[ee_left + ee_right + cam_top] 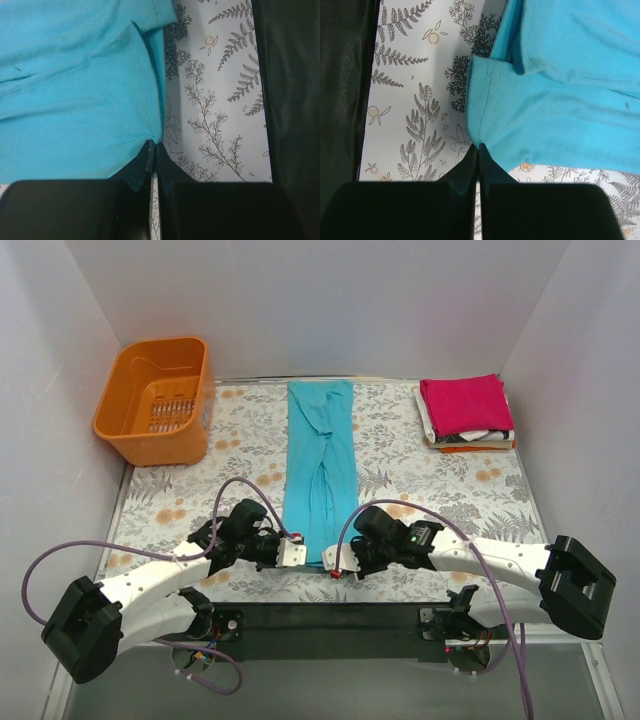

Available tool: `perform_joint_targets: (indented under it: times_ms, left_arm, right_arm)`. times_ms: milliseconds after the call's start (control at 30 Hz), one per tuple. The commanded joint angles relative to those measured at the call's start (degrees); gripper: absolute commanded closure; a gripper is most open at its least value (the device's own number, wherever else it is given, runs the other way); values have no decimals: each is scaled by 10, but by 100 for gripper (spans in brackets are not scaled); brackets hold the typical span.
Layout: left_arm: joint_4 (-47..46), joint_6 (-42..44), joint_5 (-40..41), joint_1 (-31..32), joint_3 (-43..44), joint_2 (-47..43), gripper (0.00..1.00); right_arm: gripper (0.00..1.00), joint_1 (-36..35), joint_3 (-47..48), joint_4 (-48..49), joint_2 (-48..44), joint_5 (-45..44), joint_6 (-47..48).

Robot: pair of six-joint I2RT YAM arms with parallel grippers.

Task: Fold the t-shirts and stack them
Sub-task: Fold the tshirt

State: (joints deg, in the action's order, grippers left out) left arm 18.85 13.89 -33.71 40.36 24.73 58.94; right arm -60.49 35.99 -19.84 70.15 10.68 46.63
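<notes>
A teal t-shirt [320, 465] lies as a long narrow strip down the middle of the table, sides folded in. My left gripper [293, 552] is shut on its near left corner; the left wrist view shows the hem [100, 100] pinched between the closed fingertips [154, 146]. My right gripper [335, 565] is shut on the near right corner; the right wrist view shows the cloth [560, 90] pinched at the tips [478, 147]. A stack of folded shirts, magenta-pink on top [465, 403] over white and orange ones [475, 441], sits at the back right.
An orange plastic basket [157, 400] stands at the back left. The table has a fern-and-orange patterned cover [430, 490]. A black strip [330, 625] runs along the near edge between the arm bases. White walls enclose three sides.
</notes>
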Motion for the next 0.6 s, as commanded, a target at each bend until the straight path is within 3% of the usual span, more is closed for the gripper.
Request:
perform_joint_targets:
  times_ms: [0, 267, 567]
  left_arm:
    - [27, -44, 0, 2, 22, -11, 100]
    - [-10, -36, -21, -84, 70, 41, 100]
    - [-117, 15, -17, -146, 166, 174, 100]
  right_arm:
    - [99, 6, 35, -34, -16, 2, -8]
    - [99, 70, 74, -32, 0, -7, 45]
    - [99, 175, 165, -1, 111, 14, 111]
